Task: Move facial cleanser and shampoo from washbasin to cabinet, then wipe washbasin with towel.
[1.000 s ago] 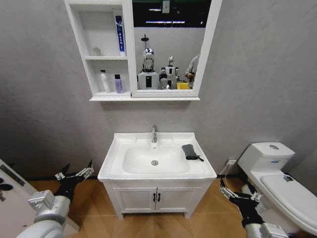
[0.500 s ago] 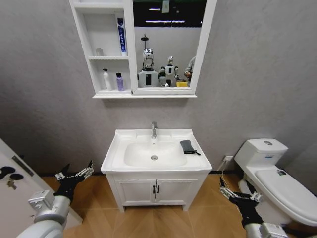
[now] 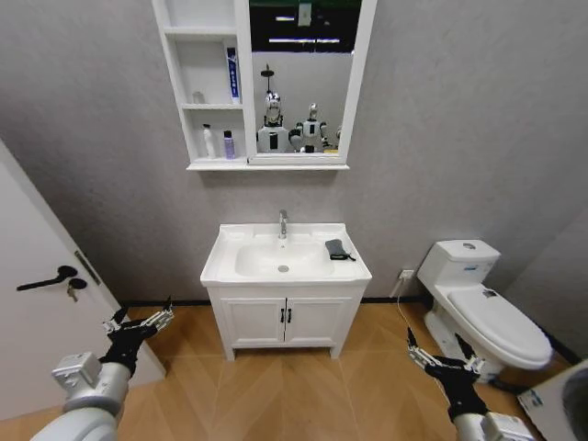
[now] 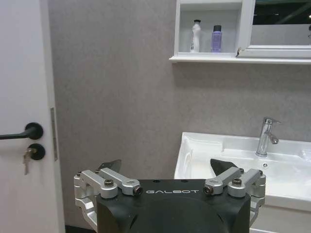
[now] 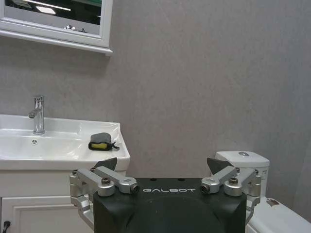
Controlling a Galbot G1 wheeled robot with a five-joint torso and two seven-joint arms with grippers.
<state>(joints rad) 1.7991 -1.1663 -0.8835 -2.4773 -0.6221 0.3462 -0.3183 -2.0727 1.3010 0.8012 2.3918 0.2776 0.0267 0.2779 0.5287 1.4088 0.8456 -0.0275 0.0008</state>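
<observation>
Left gripper [image 3: 138, 323]: low at the robot's left side above the wood floor, jaws spread wide, nothing between them.
Right gripper [image 3: 439, 360]: low at the robot's right side, near the toilet [image 3: 482, 308], jaws likewise spread and empty.
Direction to work: both sets of jaws face the wall; the washbasin [image 3: 287, 266] stands ahead and lower, between the two arms, well apart from both.
Towel [image 3: 336, 249]: dark folded cloth on the basin's right rim, beside the bowl, long axis running front to back; my judgement is the right arm is nearer.
Bottles: a white bottle [image 3: 209, 142] and a purple bottle [image 3: 228, 145] stand side by side on the lower shelf of the cabinet [image 3: 241, 84].
Basin top: holds the chrome tap [image 3: 283, 223] and the towel.
</observation>
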